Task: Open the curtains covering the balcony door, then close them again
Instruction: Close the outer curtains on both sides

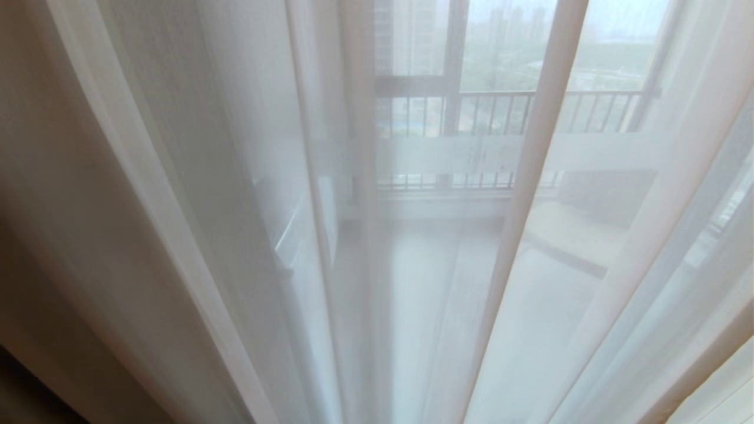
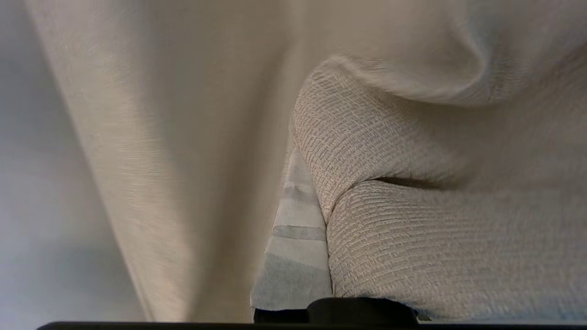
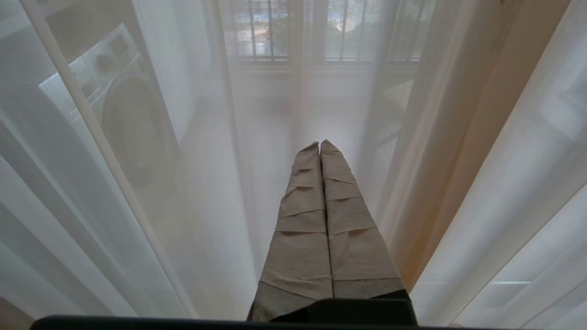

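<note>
The curtains' white sheers [image 1: 530, 194] hang shut across the whole head view, with a beige-grey drape [image 1: 53, 224] at the far left. Through them shows the balcony door [image 1: 471, 154], marked by its frosted stripe. Neither arm appears in the head view. In the left wrist view my left gripper [image 2: 305, 169] is shut on a bunched fold of the thick woven drape [image 2: 412, 238]. One taped finger [image 2: 296, 238] shows; the cloth hides the other. My right gripper [image 3: 319, 145] is shut and empty, its taped fingers pressed together just before the sheers [image 3: 206, 192].
Behind the sheers a washing machine [image 3: 124, 119] stands on the balcony's left side. A black-framed window with a barred railing [image 1: 500, 112] closes the far end. A low bench or ledge [image 1: 589, 224] sits at the balcony's right.
</note>
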